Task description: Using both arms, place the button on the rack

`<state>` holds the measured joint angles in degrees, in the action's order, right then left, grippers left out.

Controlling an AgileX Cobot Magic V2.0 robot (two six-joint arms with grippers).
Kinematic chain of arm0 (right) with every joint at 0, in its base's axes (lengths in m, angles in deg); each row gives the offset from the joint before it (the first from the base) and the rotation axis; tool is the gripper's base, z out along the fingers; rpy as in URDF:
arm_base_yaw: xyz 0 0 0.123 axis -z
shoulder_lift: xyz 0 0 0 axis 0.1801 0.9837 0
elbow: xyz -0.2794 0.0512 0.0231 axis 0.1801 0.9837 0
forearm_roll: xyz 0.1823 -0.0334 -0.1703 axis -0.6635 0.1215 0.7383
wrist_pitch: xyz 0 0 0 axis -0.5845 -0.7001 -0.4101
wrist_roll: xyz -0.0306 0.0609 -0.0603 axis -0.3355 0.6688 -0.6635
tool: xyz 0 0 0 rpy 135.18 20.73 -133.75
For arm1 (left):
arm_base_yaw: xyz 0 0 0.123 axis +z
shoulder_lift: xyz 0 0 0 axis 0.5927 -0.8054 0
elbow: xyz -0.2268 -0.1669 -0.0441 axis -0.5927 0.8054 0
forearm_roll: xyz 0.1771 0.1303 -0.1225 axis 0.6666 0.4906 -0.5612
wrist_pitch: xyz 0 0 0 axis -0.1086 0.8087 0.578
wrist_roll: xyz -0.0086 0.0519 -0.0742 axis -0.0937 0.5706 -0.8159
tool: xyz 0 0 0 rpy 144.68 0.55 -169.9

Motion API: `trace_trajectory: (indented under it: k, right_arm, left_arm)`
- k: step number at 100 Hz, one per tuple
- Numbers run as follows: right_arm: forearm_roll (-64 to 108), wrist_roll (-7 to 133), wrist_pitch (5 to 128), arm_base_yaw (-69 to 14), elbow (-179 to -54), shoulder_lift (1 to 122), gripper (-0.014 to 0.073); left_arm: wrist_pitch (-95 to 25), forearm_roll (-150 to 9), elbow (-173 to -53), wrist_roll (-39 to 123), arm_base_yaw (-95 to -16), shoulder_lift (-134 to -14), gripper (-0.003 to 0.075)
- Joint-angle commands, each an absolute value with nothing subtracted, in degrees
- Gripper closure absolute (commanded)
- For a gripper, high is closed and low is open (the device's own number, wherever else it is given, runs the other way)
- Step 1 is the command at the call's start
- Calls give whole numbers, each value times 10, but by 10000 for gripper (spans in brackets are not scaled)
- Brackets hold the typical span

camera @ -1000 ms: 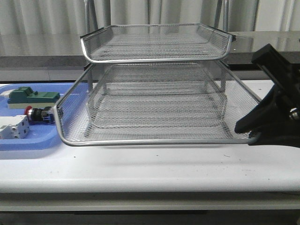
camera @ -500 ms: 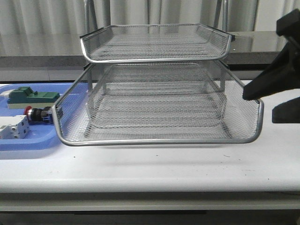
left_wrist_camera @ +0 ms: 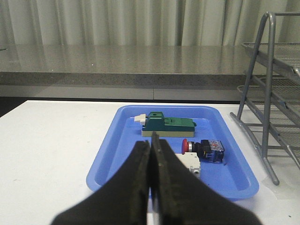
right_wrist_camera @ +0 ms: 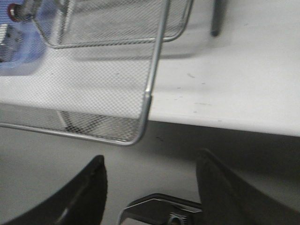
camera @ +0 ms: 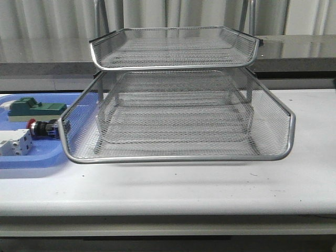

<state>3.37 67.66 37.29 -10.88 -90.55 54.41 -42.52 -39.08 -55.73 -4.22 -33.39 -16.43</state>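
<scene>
The button [camera: 43,127], red-headed with a black body and blue-black rear, lies on its side in the blue tray [camera: 31,157], just left of the rack [camera: 176,157]. It also shows in the left wrist view [left_wrist_camera: 204,147]. My left gripper [left_wrist_camera: 151,143] is shut and empty, held short of the tray's near rim, apart from the button. My right gripper [right_wrist_camera: 150,161] is open and empty, above the rack's lowest tier corner [right_wrist_camera: 140,136] at the table's front edge. Neither arm shows in the front view.
A green block part [camera: 37,109] and a white terminal-block part [camera: 14,143] share the blue tray with the button. The rack's pulled-out lowest tier reaches toward the table's front. A dark counter [camera: 294,52] runs behind the table.
The right arm, at the rack's right front corner one second ago, rose up and right and has left the front view. The rack and tray have not moved.
</scene>
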Motion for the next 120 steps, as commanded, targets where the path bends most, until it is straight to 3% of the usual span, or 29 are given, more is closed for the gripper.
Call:
trace_trajectory:
  k: [1, 18, 65, 76, 105, 120]
  right_arm:
    - [136, 735, 345, -92, -962, 512, 160]
    - [233, 783, 313, -86, -997, 435, 160]
    - [294, 783, 217, -86, -997, 248, 168]
    - [298, 783, 189, -86, -997, 229, 267]
    - [297, 783, 176, -86, -997, 222, 662]
    - [297, 783, 176, -86, -997, 222, 664]
  left_arm:
    - [-469, -394, -531, -47, -335, -145, 740]
    - [-469, -394, -531, -47, -335, -145, 740]
    - [-469, -394, -531, -47, -335, -145, 740]
    - [-469, -394, -531, -47, -335, -145, 740]
    - [-469, -394, -531, -47, -335, -145, 740]
    - [-469, -394, -531, -47, -335, -145, 740]
